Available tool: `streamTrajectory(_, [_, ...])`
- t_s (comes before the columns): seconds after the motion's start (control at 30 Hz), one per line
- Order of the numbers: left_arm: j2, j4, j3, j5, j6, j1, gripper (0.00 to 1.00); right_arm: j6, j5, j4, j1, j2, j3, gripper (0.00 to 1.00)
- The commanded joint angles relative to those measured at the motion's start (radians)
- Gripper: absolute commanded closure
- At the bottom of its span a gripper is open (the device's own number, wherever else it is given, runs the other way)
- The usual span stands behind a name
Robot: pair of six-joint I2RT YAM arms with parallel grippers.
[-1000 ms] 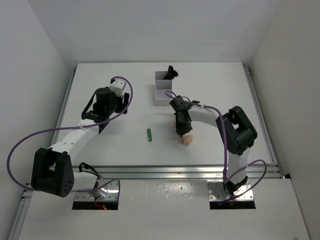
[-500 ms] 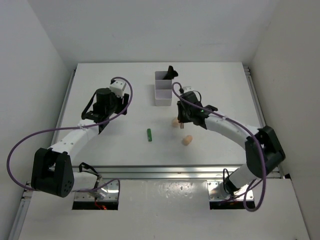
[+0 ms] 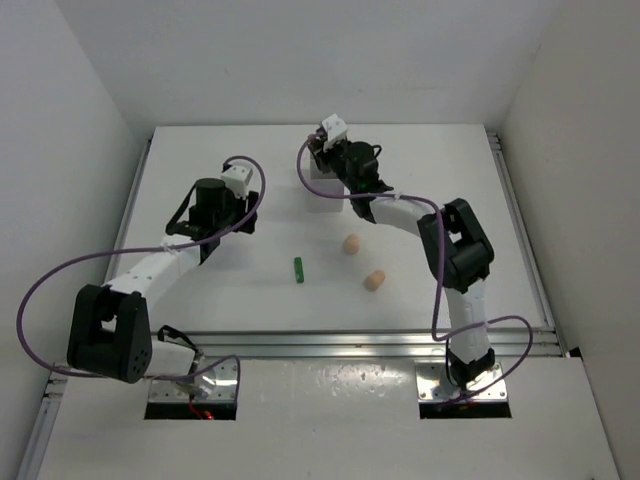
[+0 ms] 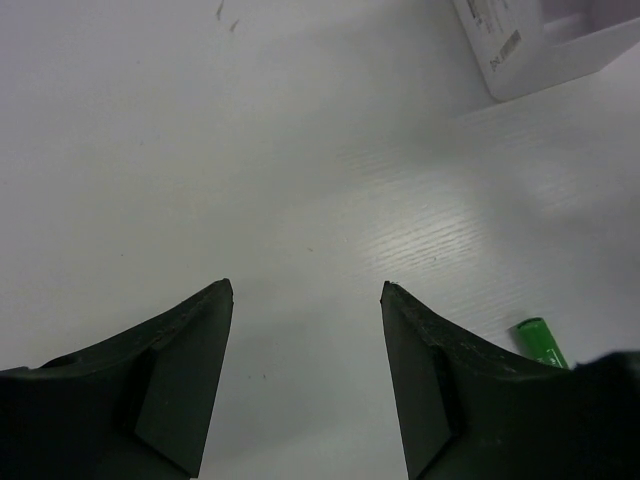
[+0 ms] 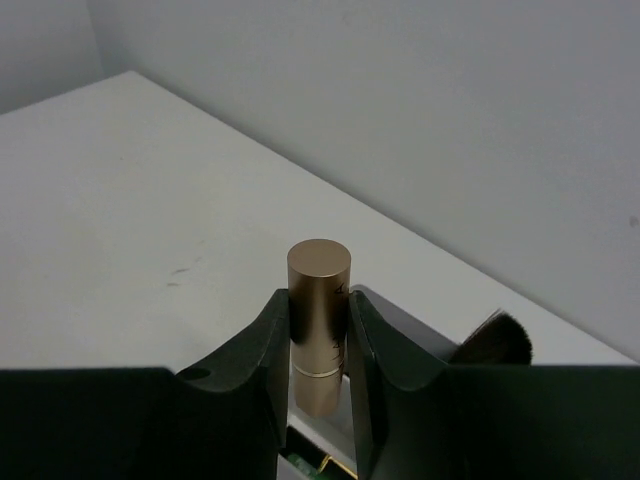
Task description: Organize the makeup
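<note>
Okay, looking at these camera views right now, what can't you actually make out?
- White box: top view, the right arm covers most of it, contents hidden.
- Rose-gold tube: right wrist view, the right gripper jaws hide part of what lies below it.
- Brush: right wrist view, only bristles show past a jaw.
- Green tube: left wrist view, a jaw of the left gripper hides one end.

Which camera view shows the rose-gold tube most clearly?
The right wrist view: the rose-gold tube stands upright, clamped in the right tool. In the top external view the right arm hides it; the left wrist view does not show it.
</note>
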Motion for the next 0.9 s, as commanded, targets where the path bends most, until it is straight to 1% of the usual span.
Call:
streamTrajectory(0.0, [0.02, 0.004, 0.017, 0.007, -0.045, 0.036, 0.33, -0.054, -0.111, 0.123, -0.027, 0.071, 0.119, 1.0])
streamTrajectory(0.1, [0.052, 0.004, 0.028, 0.007, -0.046, 0.06, 0.33, -0.017, -0.128, 0.094, -0.05, 0.126, 0.17, 1.0])
streamTrajectory(0.3, [0.13, 0.015, 0.08, 0.007, -0.055, 0.088, 0.33, 0.011, -0.113, 0.075, -0.065, 0.187, 0.173, 1.0])
streamTrajectory(0.37, [0.148, 0.004, 0.097, 0.007, -0.055, 0.099, 0.33, 0.02, -0.11, 0.077, -0.061, 0.192, 0.164, 1.0])
streamTrajectory(0.4, [0.148, 0.004, 0.111, 0.007, -0.055, 0.099, 0.33, 0.053, -0.107, 0.08, -0.052, 0.189, 0.134, 1.0])
streamTrajectory(0.6, [0.177, 0.004, 0.12, 0.016, -0.044, 0.119, 0.33, 0.086, -0.089, 0.101, -0.033, 0.172, 0.038, 1.0])
streamTrajectory(0.83, [0.178, -0.005, 0.12, 0.036, -0.044, 0.119, 0.33, 0.078, -0.081, 0.106, -0.036, 0.166, 0.006, 1.0])
streamTrajectory(0.87, [0.178, -0.005, 0.12, 0.036, -0.044, 0.119, 0.33, 0.077, -0.079, 0.106, -0.036, 0.165, 0.003, 0.98])
